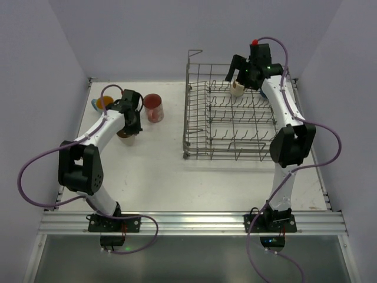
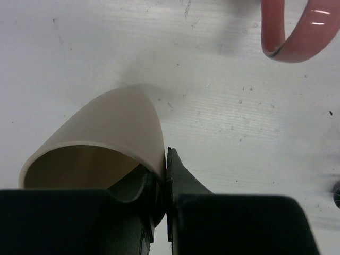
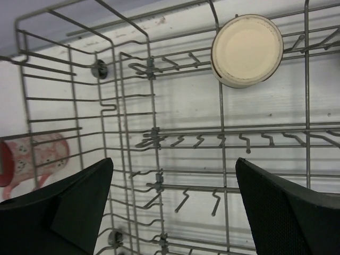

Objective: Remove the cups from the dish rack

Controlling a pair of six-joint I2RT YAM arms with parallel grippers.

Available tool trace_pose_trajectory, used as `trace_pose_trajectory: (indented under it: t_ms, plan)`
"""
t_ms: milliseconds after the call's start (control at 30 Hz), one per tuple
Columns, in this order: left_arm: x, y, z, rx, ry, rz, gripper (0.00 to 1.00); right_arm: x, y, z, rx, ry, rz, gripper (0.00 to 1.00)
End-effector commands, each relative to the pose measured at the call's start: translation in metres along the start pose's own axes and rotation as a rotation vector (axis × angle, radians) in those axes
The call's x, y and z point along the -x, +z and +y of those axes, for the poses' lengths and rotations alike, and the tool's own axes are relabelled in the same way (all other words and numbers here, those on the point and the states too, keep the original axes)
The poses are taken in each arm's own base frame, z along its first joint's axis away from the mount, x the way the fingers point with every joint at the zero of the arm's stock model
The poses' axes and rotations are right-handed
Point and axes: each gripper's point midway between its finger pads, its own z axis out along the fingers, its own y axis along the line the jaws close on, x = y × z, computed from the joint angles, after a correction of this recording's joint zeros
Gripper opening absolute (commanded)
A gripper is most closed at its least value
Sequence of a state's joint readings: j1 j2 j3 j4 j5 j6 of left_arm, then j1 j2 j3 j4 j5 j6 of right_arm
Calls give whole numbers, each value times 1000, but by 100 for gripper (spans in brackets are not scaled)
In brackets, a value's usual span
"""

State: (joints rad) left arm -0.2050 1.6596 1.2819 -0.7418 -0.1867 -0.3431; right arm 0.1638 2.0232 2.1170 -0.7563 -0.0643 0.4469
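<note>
Grey dish rack (image 1: 230, 118); beige cup (image 2: 101, 138); pink-red tumbler (image 3: 50, 152) (its wall seemingly spotted white); cream cup (image 3: 247, 50).

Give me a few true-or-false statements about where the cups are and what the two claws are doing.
1. The left gripper is shut on the wall of a smooth beige cup. True.
2. The right gripper grips a cup. False: its jaws stand open and empty above the grey wire dish rack.
3. The pink-red tumbler stands on the white table, outside the rack. True.
4. The rack is empty. False: a round cream cup sits in it, base towards the camera.
5. The light blue mug with orange inside is in the rack. False: it is on the table, far left.
</note>
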Motion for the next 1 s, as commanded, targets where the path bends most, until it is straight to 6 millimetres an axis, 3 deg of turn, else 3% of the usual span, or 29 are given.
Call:
trace_pose_trajectory:
  t_ms: [0,67,233,400,433,467,633,900,967]
  plan:
    - [20,0,8,19,1,-52,0,7,15,-12,-61,-119,-3,99]
    - [19,7,10,23,-14,-47,0,1,29,-17,-74,-142,29,99]
    - [15,17,9,7,-23,-31,2,9,45,-38,-169,-184,-1,99]
    - [14,20,8,-5,-30,-30,15,22,61,-53,-224,-234,-44,99]
    - [14,20,8,-4,-30,-29,24,21,66,-56,-236,-245,-46,99]
    - [15,20,8,-5,-32,-33,27,22,67,-62,-266,-264,-55,99]
    - [15,19,9,-8,-31,-37,45,29,85,-65,-233,-316,-79,99]
    - [25,8,3,-49,-59,-85,54,44,100,-72,-215,-412,-125,99]
    - [27,4,2,-56,-60,-99,55,47,101,-65,-176,-454,-133,99]
